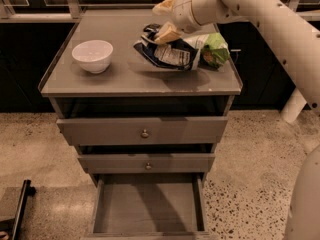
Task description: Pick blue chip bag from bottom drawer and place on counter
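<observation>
The blue chip bag (167,55) is over the right half of the counter (120,76), tilted, its lower edge at or just above the surface. My gripper (161,23) reaches in from the upper right and is open just above the bag. The bottom drawer (147,206) is pulled out below the cabinet, and its grey floor is bare.
A green-and-white chip bag (214,50) lies right behind the blue bag, touching it. A white bowl (92,55) stands on the counter's left side. The two knobbed drawers (144,133) are shut. A black object (20,204) lies on the floor at lower left.
</observation>
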### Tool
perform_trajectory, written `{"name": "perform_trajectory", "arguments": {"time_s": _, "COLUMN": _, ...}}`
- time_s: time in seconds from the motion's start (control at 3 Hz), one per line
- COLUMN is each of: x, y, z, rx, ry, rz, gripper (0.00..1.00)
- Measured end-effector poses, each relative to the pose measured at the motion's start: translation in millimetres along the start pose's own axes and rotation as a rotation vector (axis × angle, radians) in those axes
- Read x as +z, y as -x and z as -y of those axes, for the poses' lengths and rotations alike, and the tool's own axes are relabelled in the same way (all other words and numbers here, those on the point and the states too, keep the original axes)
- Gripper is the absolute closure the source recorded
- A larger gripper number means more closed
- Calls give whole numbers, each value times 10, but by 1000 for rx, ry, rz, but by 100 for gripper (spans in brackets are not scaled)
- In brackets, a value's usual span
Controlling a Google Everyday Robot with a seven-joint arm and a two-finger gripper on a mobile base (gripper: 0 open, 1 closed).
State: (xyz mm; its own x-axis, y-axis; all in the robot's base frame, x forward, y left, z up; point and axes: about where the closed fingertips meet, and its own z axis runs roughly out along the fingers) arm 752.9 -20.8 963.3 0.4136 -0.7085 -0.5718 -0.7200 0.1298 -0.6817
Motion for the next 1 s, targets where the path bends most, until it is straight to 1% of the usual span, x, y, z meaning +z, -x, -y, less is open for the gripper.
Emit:
{"name": "perform_trajectory", "arguments": {"time_s": 0.33, "x": 1, "y": 0, "z": -1, "rx": 0, "ry": 0, "rz": 0, "gripper": 0}}
{"name": "perform_trajectory", "arguments": {"time_s": 0.67, "x": 36, "y": -22, "z": -36, "rx": -18, "ry": -13, "rz": -11, "gripper": 0}}
{"name": "perform_trajectory", "arguments": {"time_s": 1.0, "x": 46, "y": -24, "z": -41, "rx": -19, "ry": -13, "rz": -11, "gripper": 0}}
